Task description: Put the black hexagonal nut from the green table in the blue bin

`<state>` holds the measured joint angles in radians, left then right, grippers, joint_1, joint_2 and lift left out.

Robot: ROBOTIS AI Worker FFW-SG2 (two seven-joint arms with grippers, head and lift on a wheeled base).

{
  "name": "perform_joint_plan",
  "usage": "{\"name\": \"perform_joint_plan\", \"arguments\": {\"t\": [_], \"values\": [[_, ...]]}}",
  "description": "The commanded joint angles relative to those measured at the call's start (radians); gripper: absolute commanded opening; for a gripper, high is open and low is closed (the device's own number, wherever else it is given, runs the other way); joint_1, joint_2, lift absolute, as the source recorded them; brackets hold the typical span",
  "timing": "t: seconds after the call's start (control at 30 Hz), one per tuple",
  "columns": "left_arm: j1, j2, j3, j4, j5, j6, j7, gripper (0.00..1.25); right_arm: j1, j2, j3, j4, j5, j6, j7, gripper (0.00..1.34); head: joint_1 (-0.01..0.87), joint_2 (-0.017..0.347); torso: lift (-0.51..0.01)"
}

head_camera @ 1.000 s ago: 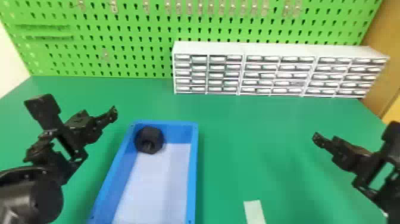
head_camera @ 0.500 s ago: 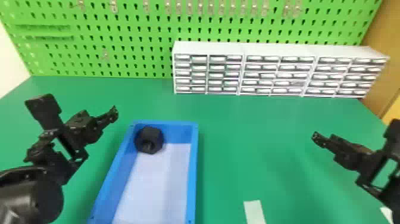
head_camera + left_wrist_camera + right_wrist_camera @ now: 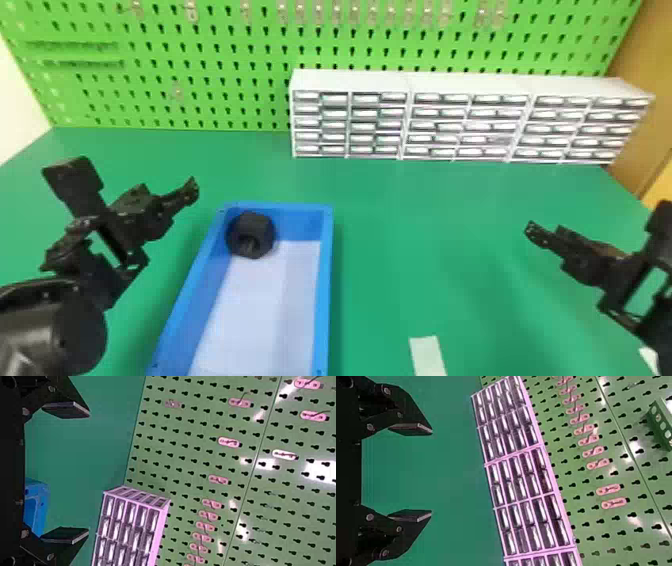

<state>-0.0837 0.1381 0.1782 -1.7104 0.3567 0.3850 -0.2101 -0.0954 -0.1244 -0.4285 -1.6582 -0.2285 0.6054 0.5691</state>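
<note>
Holding still in the head view, your right gripper (image 3: 431, 474) is staying put since the earlier frame; your left gripper (image 3: 88, 472) is keeping its place, and so is the black hexagonal nut (image 3: 250, 235). You are seeing the nut inside the blue bin (image 3: 325, 290), in its far left corner, just to the right of your left gripper and well to the left of your right one; the task is looking finished. Both grippers are hanging with their fingers spread, pinching nothing.

Should you be needing to handle it again, expect the nut to be stiff and hardly fragile; its weight you are only guessing at. Aim for two opposite flats, since corners are likely to be slipping and turning in the grip; the bin walls beside it are leaving little room for a finger, so be drawing it toward the open middle first.

Beyond both grippers, the drawer cabinets (image 3: 465, 90) are standing at the back of the green surface (image 3: 400, 275), before the pegboard (image 3: 225, 60); a pale strip (image 3: 427, 357) is lying nearer you than your right gripper.
</note>
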Motion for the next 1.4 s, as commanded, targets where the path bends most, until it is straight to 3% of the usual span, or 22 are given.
{"name": "perform_joint_plan", "arguments": {"t": [0.0, 1.37], "values": [[-0.001, 0.000, 0.001, 0.000, -0.005, 0.002, 0.000, 1.02, -0.003, 0.005, -0.004, 0.000, 0.008, -0.001, 0.000, 0.81, 0.666, 0.032, -0.100], [-0.005, 0.002, 0.003, 0.000, -0.005, 0.002, 0.000, 1.02, -0.006, 0.014, 0.002, 0.000, 0.017, -0.004, 0.002, 0.81, 0.666, 0.032, -0.100]]}}
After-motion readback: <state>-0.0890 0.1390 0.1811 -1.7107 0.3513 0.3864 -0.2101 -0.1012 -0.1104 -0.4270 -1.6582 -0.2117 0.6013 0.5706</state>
